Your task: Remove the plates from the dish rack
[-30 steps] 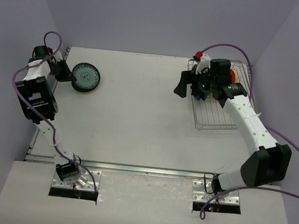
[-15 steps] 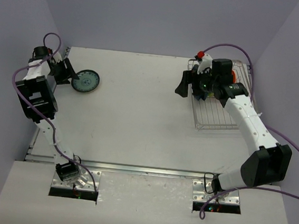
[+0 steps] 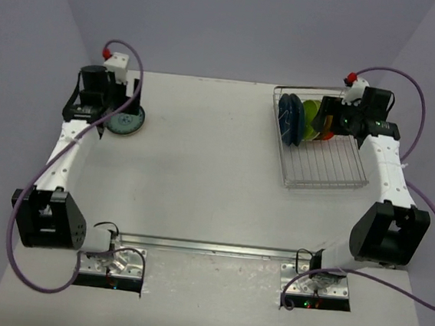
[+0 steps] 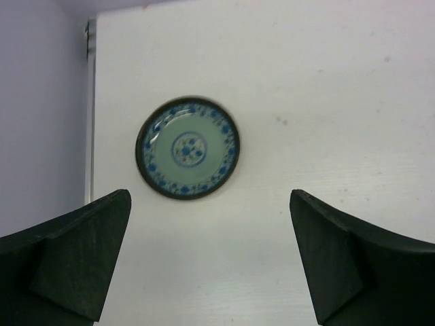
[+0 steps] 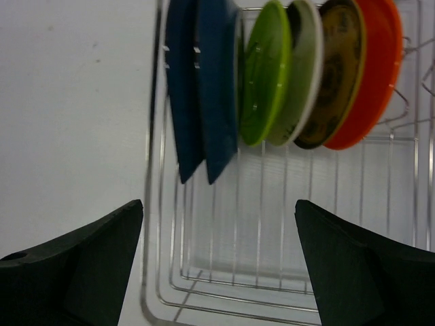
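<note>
Just ahead of the spread, empty left fingers (image 4: 75,258), a round blue-patterned plate with a dark rim (image 4: 187,147) lies flat on the white table (image 4: 326,102), touching neither finger. Beyond the right fingers (image 5: 81,265), also open and empty, dark blue plates (image 5: 204,88), a lime green plate (image 5: 262,75) and an orange-red plate (image 5: 370,81) stand upright in the silver wire dish rack (image 3: 326,167).

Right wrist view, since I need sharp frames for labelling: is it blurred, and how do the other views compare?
Right wrist: the plates and dish rack look soft, wires smeared; left wrist: the blue-patterned plate is slightly blurred and evenly lit; top external: even light, faint shadows only.
</note>
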Controlling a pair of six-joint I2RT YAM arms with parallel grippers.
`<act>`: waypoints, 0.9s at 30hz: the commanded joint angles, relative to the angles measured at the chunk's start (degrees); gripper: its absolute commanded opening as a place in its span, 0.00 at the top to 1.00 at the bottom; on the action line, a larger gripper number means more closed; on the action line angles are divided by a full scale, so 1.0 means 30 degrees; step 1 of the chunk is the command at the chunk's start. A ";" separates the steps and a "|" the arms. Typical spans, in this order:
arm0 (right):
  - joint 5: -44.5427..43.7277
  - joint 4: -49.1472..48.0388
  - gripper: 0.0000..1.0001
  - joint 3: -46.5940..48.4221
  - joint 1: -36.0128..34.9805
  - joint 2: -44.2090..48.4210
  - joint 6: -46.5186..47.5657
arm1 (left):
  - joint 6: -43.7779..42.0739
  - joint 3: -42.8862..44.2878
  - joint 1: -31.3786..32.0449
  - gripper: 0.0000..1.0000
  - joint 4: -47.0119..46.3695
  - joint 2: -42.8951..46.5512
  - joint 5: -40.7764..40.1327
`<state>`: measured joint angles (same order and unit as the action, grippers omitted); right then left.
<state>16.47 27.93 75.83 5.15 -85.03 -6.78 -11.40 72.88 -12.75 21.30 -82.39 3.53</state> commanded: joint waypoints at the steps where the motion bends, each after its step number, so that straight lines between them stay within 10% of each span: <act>1: -0.1528 -0.0405 0.15 0.1333 0.1714 -0.1394 0.2109 | -0.3024 -0.3779 0.6029 0.00 -0.3901 0.2643 -0.5829; 10: -0.2262 -0.0103 0.46 0.4849 0.3386 -0.5305 0.2633 | -0.1796 -0.3937 0.9480 0.00 -0.4721 0.1644 -0.8187; 27: -0.2077 0.0034 0.60 0.8853 0.3382 -0.9972 0.2789 | -0.1615 -0.3816 0.9699 0.00 -0.4063 0.1360 -0.8295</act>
<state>10.08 29.35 99.04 15.35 -113.16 0.51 -16.62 60.05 15.94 10.52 -79.77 -20.43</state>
